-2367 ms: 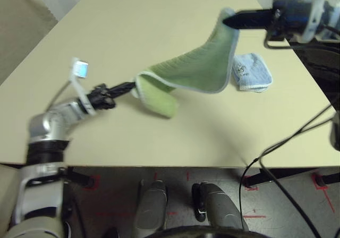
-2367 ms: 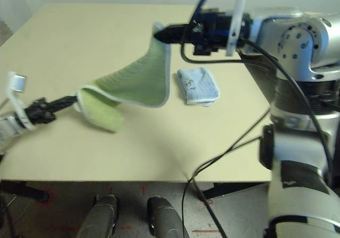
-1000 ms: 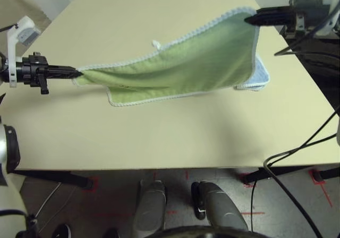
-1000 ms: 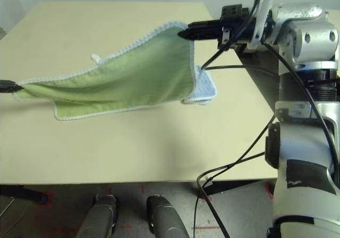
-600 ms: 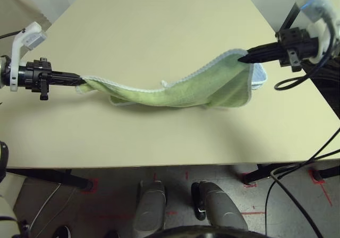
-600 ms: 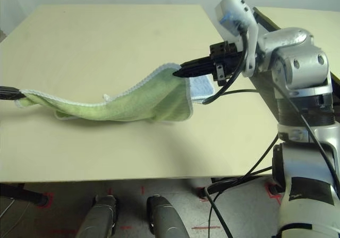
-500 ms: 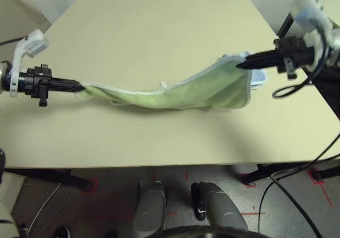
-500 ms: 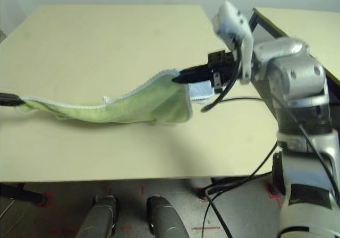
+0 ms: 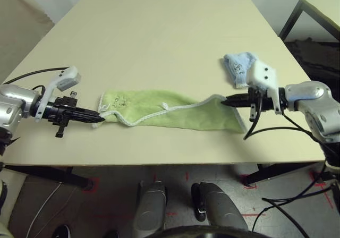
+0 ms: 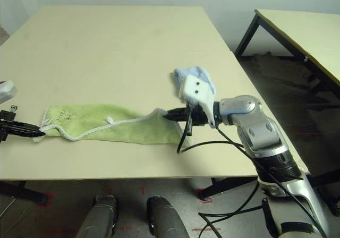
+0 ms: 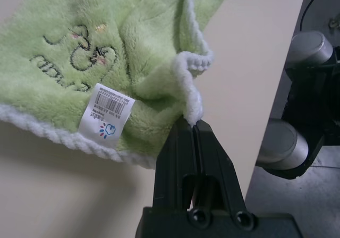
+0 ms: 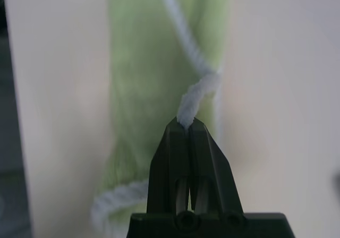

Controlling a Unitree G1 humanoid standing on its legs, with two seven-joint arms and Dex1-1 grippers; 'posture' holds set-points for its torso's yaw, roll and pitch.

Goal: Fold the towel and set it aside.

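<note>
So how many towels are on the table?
2. The green towel lies stretched along the near side, a gripper pinching each end. The small blue towel sits bunched up behind its right end. None seem hidden.

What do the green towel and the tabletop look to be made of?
Towel: soft terry or plush cloth, judging by the fuzzy pile in the left wrist view, with a corded white edging and a printed tag. Table: smooth, matte, cream surface, probably laminate over board; no grain shows.
</note>
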